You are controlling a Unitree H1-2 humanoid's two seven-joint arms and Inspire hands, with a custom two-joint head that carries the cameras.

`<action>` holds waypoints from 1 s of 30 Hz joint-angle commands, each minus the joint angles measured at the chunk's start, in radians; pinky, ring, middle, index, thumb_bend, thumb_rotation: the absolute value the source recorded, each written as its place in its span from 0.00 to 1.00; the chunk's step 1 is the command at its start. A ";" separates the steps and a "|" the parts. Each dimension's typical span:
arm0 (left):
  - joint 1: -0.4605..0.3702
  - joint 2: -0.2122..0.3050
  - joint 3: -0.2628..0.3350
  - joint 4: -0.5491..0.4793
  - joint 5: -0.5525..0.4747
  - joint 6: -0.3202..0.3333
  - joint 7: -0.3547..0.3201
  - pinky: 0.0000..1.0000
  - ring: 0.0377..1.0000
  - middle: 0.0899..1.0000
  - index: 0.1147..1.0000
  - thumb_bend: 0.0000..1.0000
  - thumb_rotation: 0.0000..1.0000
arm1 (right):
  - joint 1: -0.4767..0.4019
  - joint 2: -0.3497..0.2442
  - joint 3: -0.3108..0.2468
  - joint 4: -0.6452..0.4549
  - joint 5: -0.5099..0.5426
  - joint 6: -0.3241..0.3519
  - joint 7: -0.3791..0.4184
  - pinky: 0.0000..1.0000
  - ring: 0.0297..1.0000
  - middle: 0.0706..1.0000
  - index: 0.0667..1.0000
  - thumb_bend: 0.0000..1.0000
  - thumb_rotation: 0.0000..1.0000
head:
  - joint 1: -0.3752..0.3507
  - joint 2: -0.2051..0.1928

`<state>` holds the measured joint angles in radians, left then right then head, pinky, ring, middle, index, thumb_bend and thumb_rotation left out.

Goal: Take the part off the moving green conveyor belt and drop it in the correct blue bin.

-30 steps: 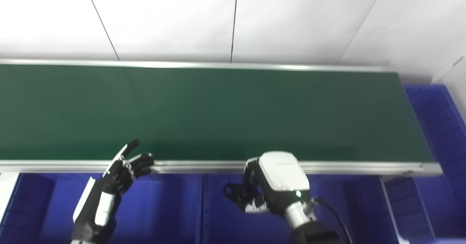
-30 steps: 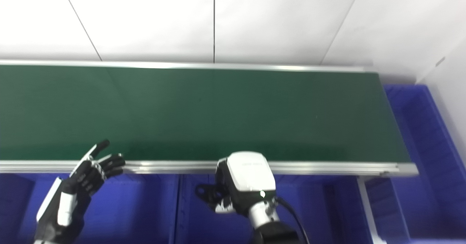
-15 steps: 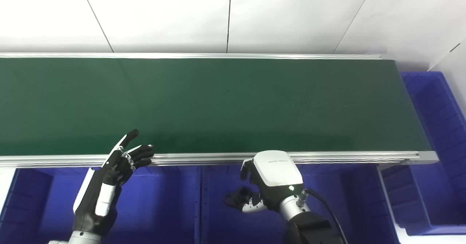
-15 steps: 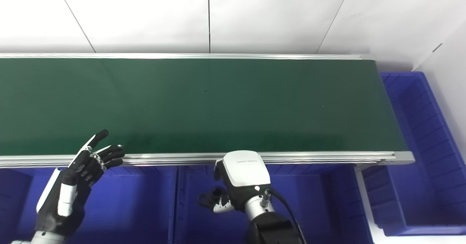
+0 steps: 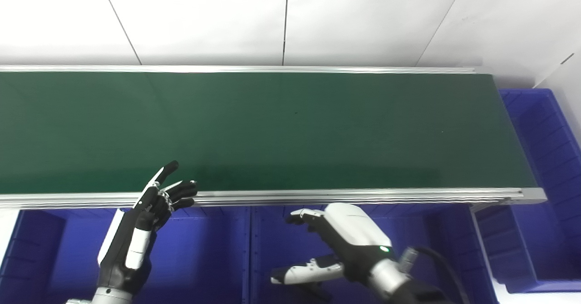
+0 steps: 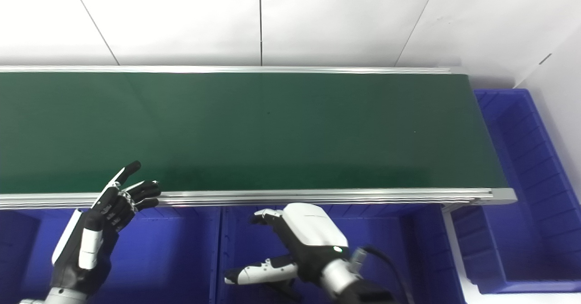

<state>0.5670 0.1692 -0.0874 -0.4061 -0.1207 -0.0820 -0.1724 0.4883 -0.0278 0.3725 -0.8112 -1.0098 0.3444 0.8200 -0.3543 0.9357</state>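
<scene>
The green conveyor belt [image 5: 290,127] runs across the view and carries no part. My right hand [image 5: 345,240] hangs over the middle blue bin [image 5: 268,245] in front of the belt, with its fingers spread, its thumb stretched to the left, and nothing in it. A small dark shape [image 5: 313,291] lies just under the thumb, inside that bin; I cannot tell whether it is the part. My left hand [image 5: 152,204] is open and raised at the belt's front rail, and it is empty.
A silver rail [image 5: 363,196] edges the belt's front. More blue bins stand below it at the left [image 5: 199,254] and the right [image 5: 454,245]. A long blue bin [image 5: 549,140] stands at the belt's right end. White wall panels stand behind the belt.
My right hand was closed on a small black part over the middle bin. It has opened, dropped lower, and no longer holds the part. My left hand has barely moved. The camera tilted slightly.
</scene>
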 commanded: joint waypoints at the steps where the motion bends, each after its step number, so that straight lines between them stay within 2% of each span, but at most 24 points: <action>1: 0.009 0.011 0.005 -0.035 -0.004 -0.023 -0.008 0.75 0.76 0.75 0.90 0.74 0.97 | 0.057 0.002 -0.038 -0.012 0.184 -0.033 -0.106 0.59 0.72 0.77 0.78 1.00 0.89 | 0.002 0.000; 5: 0.009 0.011 0.005 -0.039 0.007 -0.016 -0.006 0.75 0.76 0.75 0.90 0.74 0.97 | 0.087 -0.003 -0.095 0.112 0.412 -0.113 -0.237 0.57 0.66 0.71 0.73 0.94 0.86 | 0.004 0.000; 10: 0.011 0.012 0.007 -0.044 0.013 -0.010 -0.004 0.74 0.76 0.76 0.91 0.74 0.98 | 0.070 0.019 -0.156 0.227 0.642 -0.120 -0.333 0.58 0.68 0.71 0.71 0.95 0.81 | -0.002 0.009; 12: 0.010 0.012 0.010 -0.048 0.009 -0.004 -0.002 0.74 0.76 0.76 0.91 0.74 0.97 | 0.065 0.011 -0.148 0.236 0.671 -0.130 -0.366 0.59 0.68 0.71 0.71 0.96 0.81 | -0.013 0.017; 13: 0.009 0.013 0.011 -0.049 0.007 -0.002 -0.002 0.74 0.76 0.76 0.91 0.74 0.97 | 0.062 0.005 -0.141 0.237 0.678 -0.134 -0.379 0.60 0.70 0.74 0.73 0.98 0.86 | -0.013 0.017; 15: 0.008 0.013 0.015 -0.054 0.013 0.010 0.001 0.74 0.76 0.76 0.91 0.75 0.97 | 0.061 0.009 -0.141 0.252 0.729 -0.171 -0.419 0.64 0.73 0.76 0.75 0.97 0.86 | -0.021 0.025; 16: 0.005 0.014 0.018 -0.056 0.012 0.015 0.003 0.74 0.76 0.76 0.91 0.76 0.97 | 0.063 0.022 -0.146 0.260 0.750 -0.199 -0.450 0.65 0.74 0.77 0.75 0.97 0.86 | -0.039 0.041; 19: -0.004 0.010 0.026 -0.060 -0.009 0.029 0.004 0.76 0.79 0.78 0.91 0.75 0.94 | 0.069 0.055 -0.156 0.276 0.797 -0.260 -0.534 0.73 0.79 0.81 0.80 0.95 0.84 | -0.048 0.057; 25: -0.021 -0.001 0.030 -0.053 -0.020 0.031 -0.001 0.76 0.80 0.80 0.90 0.74 0.93 | 0.071 0.085 -0.171 0.320 0.869 -0.412 -0.650 0.77 0.82 0.85 0.88 0.92 0.86 | -0.030 0.066; 30: -0.025 -0.003 0.028 -0.055 0.000 0.031 0.001 0.75 0.78 0.80 0.90 0.75 0.94 | 0.070 0.077 -0.163 0.327 0.861 -0.450 -0.697 0.78 0.84 0.88 0.91 0.91 0.92 | -0.028 0.065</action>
<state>0.5404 0.1623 -0.0617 -0.4390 -0.1256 -0.0317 -0.1705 0.5533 0.0469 0.2038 -0.4645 -0.1547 -0.0425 0.1371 -0.3835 1.0002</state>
